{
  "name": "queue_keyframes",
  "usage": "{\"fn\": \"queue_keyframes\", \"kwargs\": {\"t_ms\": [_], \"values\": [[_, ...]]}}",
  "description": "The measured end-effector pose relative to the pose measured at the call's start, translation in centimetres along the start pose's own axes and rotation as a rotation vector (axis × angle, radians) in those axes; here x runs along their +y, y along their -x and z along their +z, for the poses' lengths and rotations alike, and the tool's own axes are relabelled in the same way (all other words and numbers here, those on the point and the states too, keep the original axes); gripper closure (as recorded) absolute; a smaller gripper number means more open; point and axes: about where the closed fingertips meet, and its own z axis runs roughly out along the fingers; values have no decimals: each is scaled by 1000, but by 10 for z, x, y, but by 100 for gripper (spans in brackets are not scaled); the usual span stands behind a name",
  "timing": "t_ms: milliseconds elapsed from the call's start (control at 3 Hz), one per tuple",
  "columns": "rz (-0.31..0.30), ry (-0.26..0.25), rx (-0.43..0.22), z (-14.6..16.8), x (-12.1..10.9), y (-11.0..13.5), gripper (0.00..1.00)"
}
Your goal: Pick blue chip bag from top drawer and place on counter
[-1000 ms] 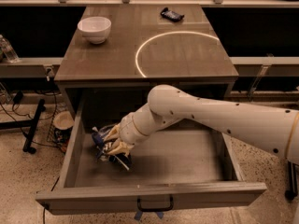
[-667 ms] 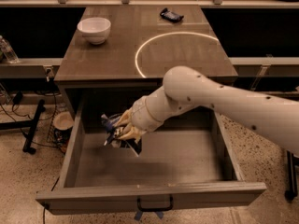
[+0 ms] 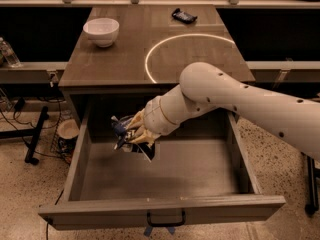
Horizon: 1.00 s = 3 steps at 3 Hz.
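The top drawer [image 3: 160,210] is pulled wide open, its black handle at the front. My gripper [image 3: 131,133] is shut on the blue chip bag [image 3: 136,145] and holds it above the drawer floor, at the left rear of the drawer, below the counter's edge. The bag is crumpled, dark blue with white patches, and hangs down from the fingers. The counter [image 3: 120,64] is a wood-grain top with a thin white circle line [image 3: 187,54] on its right half.
A white bowl [image 3: 101,31] stands at the counter's back left. A small flat dark packet [image 3: 184,16] lies at the back, right of centre. My white arm [image 3: 240,99] reaches in from the right across the drawer. Cables and a stand are on the floor at left.
My gripper has risen from the drawer floor with the blue chip bag and moved right and back, toward the counter's front edge.
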Motion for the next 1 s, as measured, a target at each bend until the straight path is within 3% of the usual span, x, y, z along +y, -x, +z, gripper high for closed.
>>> {"fn": "queue_keyframes", "kwargs": {"t_ms": [333, 667, 1000], "values": [[-36, -15, -3, 1, -4, 13, 100], [-81, -68, 17, -30, -26, 39, 100], [-170, -200, 73, -119, -74, 95, 100]]}}
